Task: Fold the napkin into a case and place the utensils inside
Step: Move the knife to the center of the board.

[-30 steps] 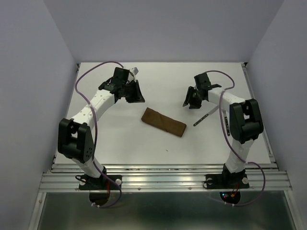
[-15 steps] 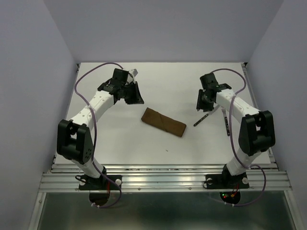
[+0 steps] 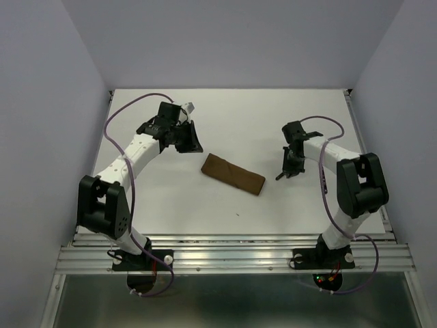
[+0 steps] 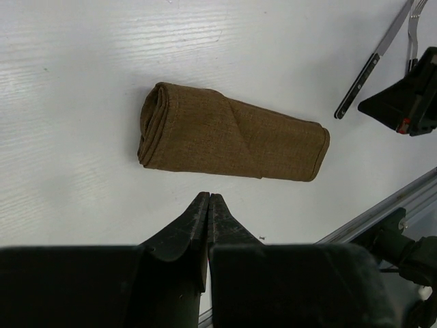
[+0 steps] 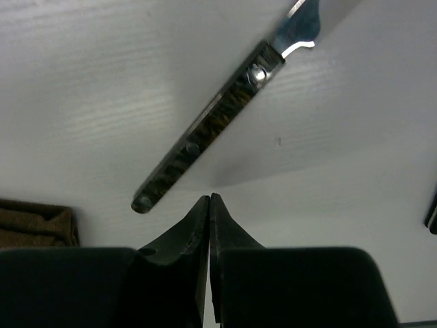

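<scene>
Hands first. Right hand [image 5: 209,199]: fingers together, nothing clamped between them, tips low over the tabletop [image 3: 225,116]. Knife [image 5: 212,130] lies just beyond the tips, flat on the tabletop, with its dark riveted handle nearest them and the blade running away. A corner of the case [image 5: 34,225] shows near the handle's butt end.

Left hand [image 4: 209,197]: fingers together as well, empty, held above the tabletop just off the case's far-left end.

Case [image 3: 233,173]: brown folded cloth, flat, set on a diagonal with stacked layers showing at one end. Knife sits to the right of the case, close but not touching. Fork [image 4: 412,34] sits beside the knife, on the side away from the case. Both utensils are outside the case.
</scene>
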### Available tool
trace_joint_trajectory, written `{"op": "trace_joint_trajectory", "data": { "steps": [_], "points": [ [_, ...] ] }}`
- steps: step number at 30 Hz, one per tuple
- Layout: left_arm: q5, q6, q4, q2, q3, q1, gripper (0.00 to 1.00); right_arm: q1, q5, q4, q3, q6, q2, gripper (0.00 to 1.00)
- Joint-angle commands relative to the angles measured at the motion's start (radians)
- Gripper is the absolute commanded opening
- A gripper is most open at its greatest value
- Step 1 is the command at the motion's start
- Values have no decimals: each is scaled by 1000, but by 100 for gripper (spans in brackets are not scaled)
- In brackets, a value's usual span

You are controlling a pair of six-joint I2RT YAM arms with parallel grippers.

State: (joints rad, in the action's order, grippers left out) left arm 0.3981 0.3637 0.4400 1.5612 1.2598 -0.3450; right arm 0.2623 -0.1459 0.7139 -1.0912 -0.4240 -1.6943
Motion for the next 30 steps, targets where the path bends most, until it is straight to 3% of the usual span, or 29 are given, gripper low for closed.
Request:
{"op": "trace_joint_trajectory", "data": {
  "steps": [1, 12, 16, 19, 22, 23, 26, 30],
  "points": [
    [-7, -5, -14, -75, -22, 3, 12, -3, -18, -86, -128, 62, -108, 8],
    [-22, -5, -20, -70, -23, 3, 12, -3, 49, -114, -452, 148, -361, 8],
    [-31, -3, -15, -52, -16, 3, 12, 6, 88, -100, -513, 159, -349, 10],
    [-21, 0, -20, -41, -10, 3, 12, 6, 22, -99, -509, 175, -321, 14],
    [-13, -2, -20, -32, 3, 3, 12, 6, -56, -97, -483, 205, -295, 27],
    [-12, 0, -18, -30, 7, 3, 12, 6, -69, -96, -480, 230, -292, 37],
    [1, -17, -15, -26, 10, 3, 12, 6, -86, -93, -467, 284, -286, 53],
    [-14, -35, -7, -39, 12, 3, 12, 6, -66, -90, -481, 347, -277, 59]
  ]
}}
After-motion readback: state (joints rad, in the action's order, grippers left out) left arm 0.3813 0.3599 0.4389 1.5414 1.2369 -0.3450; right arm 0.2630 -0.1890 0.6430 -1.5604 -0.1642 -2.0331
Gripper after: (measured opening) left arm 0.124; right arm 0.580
